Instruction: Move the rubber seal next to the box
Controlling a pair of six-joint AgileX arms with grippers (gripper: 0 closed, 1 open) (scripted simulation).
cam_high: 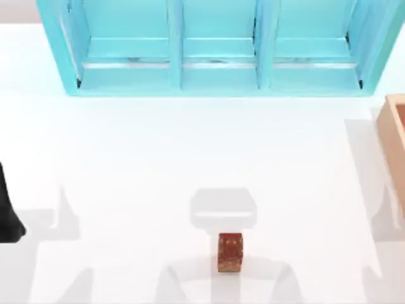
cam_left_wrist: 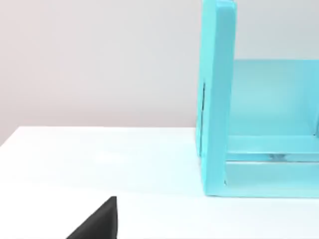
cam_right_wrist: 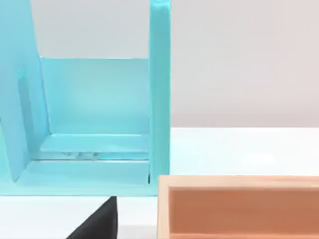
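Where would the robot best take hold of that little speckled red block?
Probably from straight above, closing on two opposite flat sides of the rubber seal. It stands alone on the white table, a small block with open space on every side, far from the box.

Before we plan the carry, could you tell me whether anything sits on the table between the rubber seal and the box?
Nothing visible does. The rubber seal stands near the table's front centre, the box at the right edge, with bare white table between them.
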